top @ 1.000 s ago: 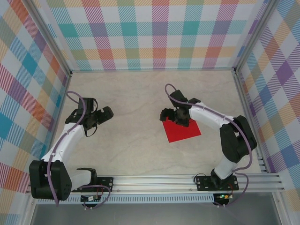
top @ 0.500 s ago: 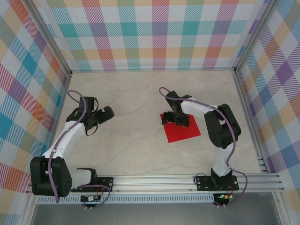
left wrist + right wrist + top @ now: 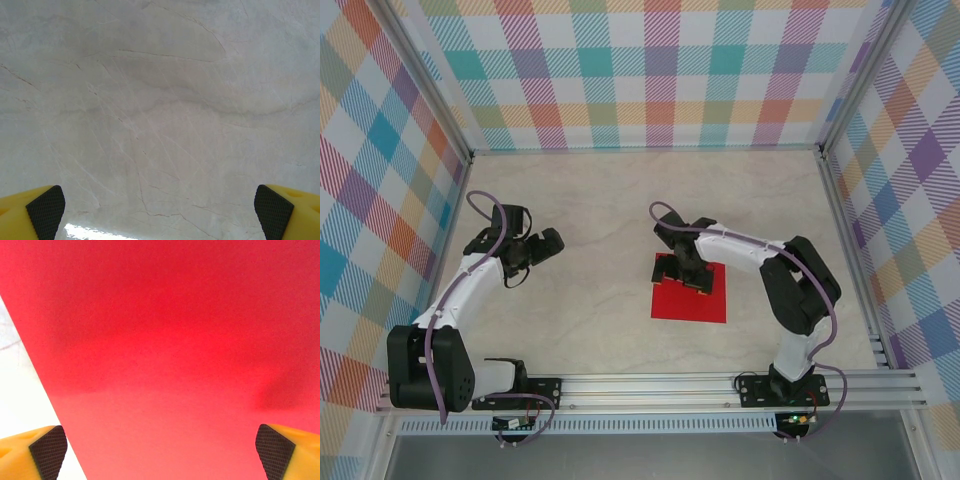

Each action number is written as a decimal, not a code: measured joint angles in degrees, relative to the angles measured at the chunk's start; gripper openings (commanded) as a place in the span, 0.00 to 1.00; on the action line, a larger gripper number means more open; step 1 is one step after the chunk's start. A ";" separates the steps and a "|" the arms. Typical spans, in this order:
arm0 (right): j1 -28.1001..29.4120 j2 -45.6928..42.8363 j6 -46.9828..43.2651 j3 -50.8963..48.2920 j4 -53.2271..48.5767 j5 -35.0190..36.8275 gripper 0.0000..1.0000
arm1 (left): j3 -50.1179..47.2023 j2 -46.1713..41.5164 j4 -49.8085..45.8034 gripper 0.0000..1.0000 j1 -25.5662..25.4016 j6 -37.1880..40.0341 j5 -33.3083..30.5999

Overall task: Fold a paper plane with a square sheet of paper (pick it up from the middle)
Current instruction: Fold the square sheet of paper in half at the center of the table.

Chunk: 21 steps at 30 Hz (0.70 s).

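The square sheet of paper [image 3: 696, 304] is bright red and lies flat on the marble table [image 3: 605, 205], right of centre, with no crease showing. My right gripper [image 3: 681, 272] sits low over the sheet's far left part, jaws open. In the right wrist view the red sheet [image 3: 170, 335] spreads under the open gripper [image 3: 160, 455], its left edge running diagonally past the left fingertip [image 3: 47, 452]; nothing is pinched between the pads. My left gripper [image 3: 536, 248] hangs open over bare table at the left, and its wrist view shows open jaws [image 3: 160, 215] above marble.
Plaid walls [image 3: 650, 70] close in the back and both sides, with metal frame posts [image 3: 847, 200] at the table's edges. An aluminium rail [image 3: 650, 385] carrying both arm bases runs along the near edge. Bare marble [image 3: 160, 100] lies between the grippers.
The red sheet has slid left and turned from a tilted diamond to squared with the table. My right gripper moved slightly nearer with it. The left arm stayed put.
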 measured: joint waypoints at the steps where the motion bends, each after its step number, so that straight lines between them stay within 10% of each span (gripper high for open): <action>1: -0.17 -0.13 -0.24 0.90 -0.81 0.92 1.00 | 0.00 0.00 -0.02 1.00 0.00 -0.13 0.00; 21: -4.24 6.47 -8.83 2.67 -1.99 -1.51 1.00 | 0.02 1.29 -0.94 1.00 0.00 -0.57 -0.90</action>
